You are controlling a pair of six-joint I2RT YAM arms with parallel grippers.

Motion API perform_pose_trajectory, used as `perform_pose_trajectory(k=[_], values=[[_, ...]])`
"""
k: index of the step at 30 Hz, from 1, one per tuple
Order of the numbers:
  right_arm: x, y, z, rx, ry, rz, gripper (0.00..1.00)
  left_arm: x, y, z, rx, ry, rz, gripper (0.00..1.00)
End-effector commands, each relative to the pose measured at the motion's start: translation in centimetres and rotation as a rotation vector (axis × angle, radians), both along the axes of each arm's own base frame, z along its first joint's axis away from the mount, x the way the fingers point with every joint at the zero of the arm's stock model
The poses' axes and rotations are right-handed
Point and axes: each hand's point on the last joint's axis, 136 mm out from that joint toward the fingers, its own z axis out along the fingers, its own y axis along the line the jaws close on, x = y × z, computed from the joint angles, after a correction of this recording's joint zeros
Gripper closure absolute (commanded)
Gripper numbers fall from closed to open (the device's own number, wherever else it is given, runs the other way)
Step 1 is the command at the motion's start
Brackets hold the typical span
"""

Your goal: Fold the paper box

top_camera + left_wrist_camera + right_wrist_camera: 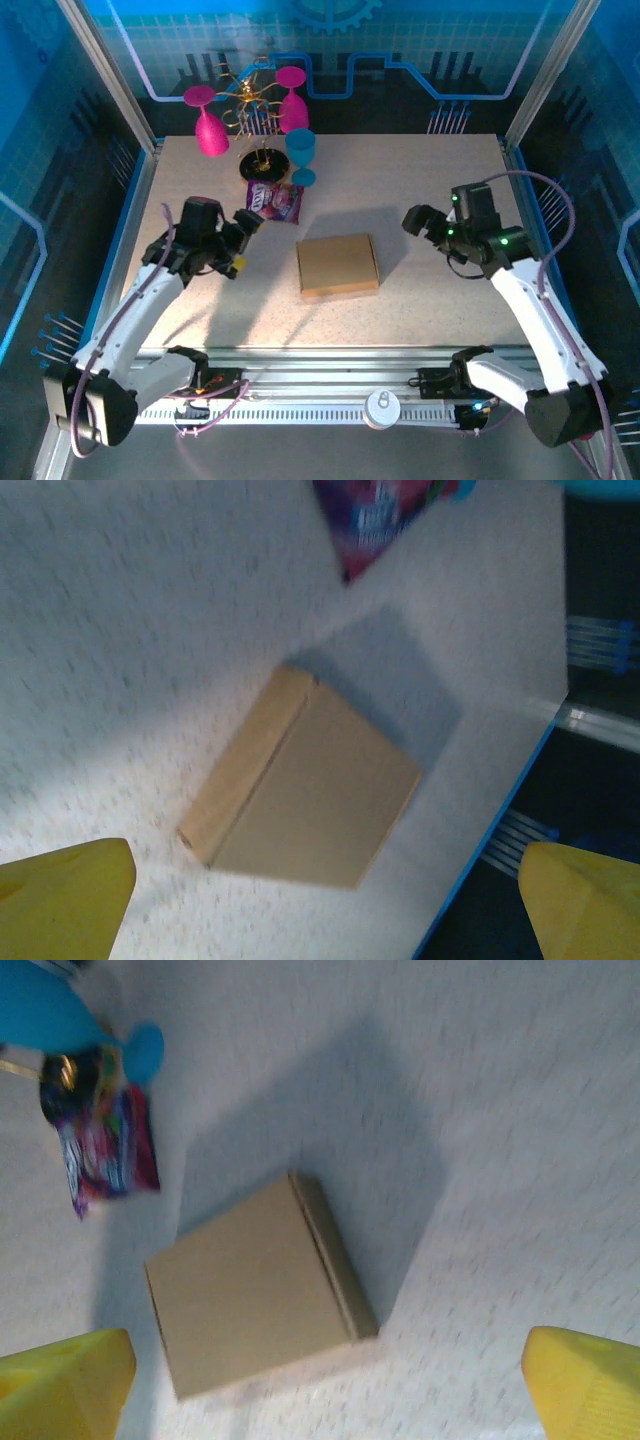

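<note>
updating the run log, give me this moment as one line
plain brown cardboard box: closed, flat | left hand: open, off box | right hand: open, off box

Top external: fixed high on the near side of the paper box [338, 265]; faced down and forward over the whole table [430, 180]; far off. Left wrist: sat close, left of the paper box, tilted down at it; left gripper's fingertips [65, 895] framed the lower corners. Right wrist: sat close, right of the paper box, tilted down likewise; right gripper's fingertips [60, 1380] framed the lower corners. All three shared the paper box, the purple packet [274, 203] behind it, and the table around it.
</note>
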Motion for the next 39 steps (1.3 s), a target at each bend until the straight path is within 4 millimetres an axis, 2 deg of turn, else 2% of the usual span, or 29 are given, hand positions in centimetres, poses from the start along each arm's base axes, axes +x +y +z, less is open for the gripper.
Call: perform_pose_trajectory(k=[1,3,6,7,8,11,14,18,19,22,24,27,29,30,32,33,35,39], values=[[-0.3,-5.3,0.7,-0.283,-0.041,-0.095,0.00,0.4,3.8,2.3,0.211,-0.129,0.014,0.01],[-0.5,-8.1,0.5,-0.421,-0.071,-0.189,0.00,-0.2,7.3,2.8,0.404,-0.109,0.095,0.01],[1.0,-9.4,-1.2,-0.602,-0.229,-0.107,0.00,-1.6,12.7,2.2,0.692,-0.049,0.235,0.01],[1.2,-9.8,-2.1,-0.630,-0.266,-0.108,0.00,-1.3,13.7,2.2,0.782,-0.085,0.231,0.01],[1.6,-10.3,-2.9,-0.654,-0.310,-0.114,0.00,-0.2,14.0,2.3,0.889,-0.171,0.165,0.01],[3.0,-10.1,-5.9,-0.706,-0.436,-0.052,0.00,0.5,15.5,0.3,1.079,-0.221,0.116,0.01],[4.9,-9.0,-8.2,-0.696,-0.516,0.005,0.00,2.2,14.5,-3.1,1.116,-0.303,-0.016,0.01],[7.4,-7.2,-11.8,-0.621,-0.480,0.084,0.00,4.4,13.7,-6.8,1.048,-0.330,-0.078,0.01],[8.2,-7.0,-12.1,-0.620,-0.485,0.094,0.00,5.2,13.4,-7.5,1.032,-0.344,-0.102,0.01],[10.7,-5.6,-11.6,-0.612,-0.564,0.168,0.00,7.7,13.0,-8.5,1.010,-0.406,-0.113,0.01],[11.8,-5.7,-12.4,-0.597,-0.548,0.181,0.00,9.5,12.9,-8.1,0.995,-0.462,-0.116,0.01],[11.4,-6.0,-14.0,-0.552,-0.610,0.173,0.00,11.6,12.0,-8.0,1.022,-0.524,-0.220,0.01],[10.8,-5.7,-13.8,-0.550,-0.633,0.189,0.00,12.0,11.9,-8.7,1.006,-0.531,-0.240,0.00],[10.7,-5.8,-13.8,-0.553,-0.635,0.184,0.00,12.1,11.2,-8.6,0.998,-0.563,-0.273,0.01],[10.7,-6.3,-13.6,-0.567,-0.637,0.152,0.00,11.1,10.2,-9.0,1.023,-0.650,-0.280,0.01],[10.9,-6.3,-13.7,-0.571,-0.622,0.151,0.00,10.5,10.3,-8.6,1.061,-0.724,-0.231,0.01],[11.0,-6.4,-13.7,-0.595,-0.616,0.134,0.00,9.5,11.3,-8.8,1.065,-0.689,-0.168,0.01],[11.7,-5.8,-13.9,-0.611,-0.589,0.161,0.00,10.7,11.3,-9.2,1.058,-0.640,-0.193,0.01]])
